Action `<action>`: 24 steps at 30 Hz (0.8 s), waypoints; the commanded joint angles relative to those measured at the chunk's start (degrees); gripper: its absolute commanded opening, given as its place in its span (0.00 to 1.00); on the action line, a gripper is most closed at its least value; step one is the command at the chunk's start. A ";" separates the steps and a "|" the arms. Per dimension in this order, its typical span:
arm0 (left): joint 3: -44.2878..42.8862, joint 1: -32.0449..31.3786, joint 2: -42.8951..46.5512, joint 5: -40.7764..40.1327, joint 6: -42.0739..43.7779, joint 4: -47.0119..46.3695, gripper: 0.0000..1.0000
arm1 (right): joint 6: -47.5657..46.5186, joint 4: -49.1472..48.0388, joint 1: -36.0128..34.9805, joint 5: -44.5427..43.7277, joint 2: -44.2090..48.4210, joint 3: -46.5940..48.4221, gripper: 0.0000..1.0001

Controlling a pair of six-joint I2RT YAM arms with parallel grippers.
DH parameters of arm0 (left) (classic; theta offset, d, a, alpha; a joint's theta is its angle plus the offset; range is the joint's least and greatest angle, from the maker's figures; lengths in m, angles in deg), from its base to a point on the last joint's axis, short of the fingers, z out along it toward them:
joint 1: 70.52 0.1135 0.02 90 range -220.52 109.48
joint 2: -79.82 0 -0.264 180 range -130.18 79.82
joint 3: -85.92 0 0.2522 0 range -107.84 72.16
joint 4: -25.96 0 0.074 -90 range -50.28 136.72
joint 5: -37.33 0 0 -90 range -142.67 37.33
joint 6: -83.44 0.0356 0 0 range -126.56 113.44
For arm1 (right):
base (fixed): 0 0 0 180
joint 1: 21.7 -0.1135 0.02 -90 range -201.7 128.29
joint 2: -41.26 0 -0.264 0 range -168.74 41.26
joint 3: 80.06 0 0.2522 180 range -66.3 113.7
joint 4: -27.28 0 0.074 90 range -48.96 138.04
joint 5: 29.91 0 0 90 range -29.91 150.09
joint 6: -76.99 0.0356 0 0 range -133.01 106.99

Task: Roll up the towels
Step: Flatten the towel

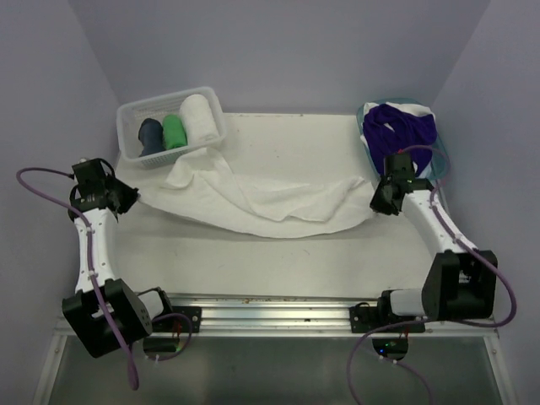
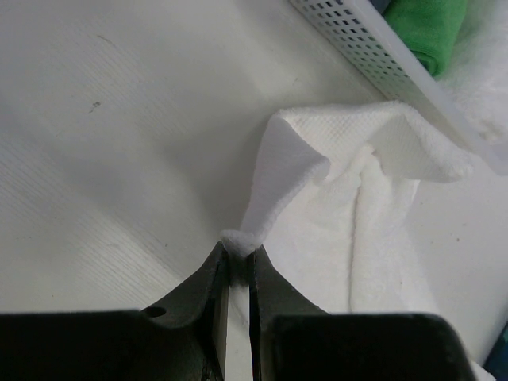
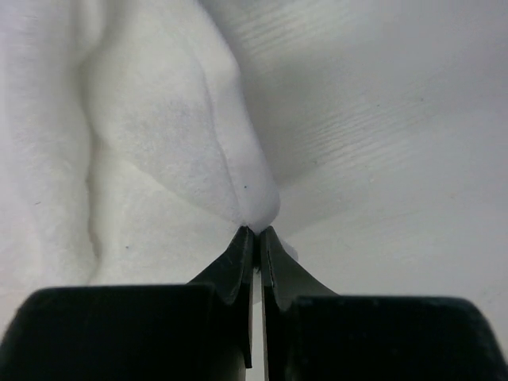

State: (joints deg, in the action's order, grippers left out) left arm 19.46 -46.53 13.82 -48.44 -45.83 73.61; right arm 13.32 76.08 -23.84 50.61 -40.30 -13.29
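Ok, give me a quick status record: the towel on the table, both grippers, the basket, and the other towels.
white towel: crumpled across the table, unrolled
left gripper: shut on the towel's left corner
right gripper: shut on the towel's right end
basket: far left; holds navy roll, green roll, white roll
purple towel: bunched in the bin, far right
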 commanded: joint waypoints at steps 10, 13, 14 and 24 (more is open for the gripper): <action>-25.06 0.80 3.07 15.45 -2.21 3.38 0.00 | 0.31 11.62 0.29 -9.51 18.54 28.97 0.00; -30.51 0.71 4.82 16.42 -3.97 1.80 0.00 | -0.39 13.99 0.20 -11.26 19.86 36.26 0.00; -33.40 0.71 5.17 16.42 -4.41 1.62 0.00 | -0.66 14.69 0.37 -11.79 20.21 39.85 0.00; -53.27 0.62 8.16 8.79 -1.52 8.90 0.00 | -3.82 22.95 0.29 -17.68 28.99 51.74 0.00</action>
State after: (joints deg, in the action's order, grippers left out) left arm -28.39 -46.53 20.73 -35.85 -48.84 80.14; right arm 11.70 95.97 -23.84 37.50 -13.65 34.77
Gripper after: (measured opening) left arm 0.145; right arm 0.029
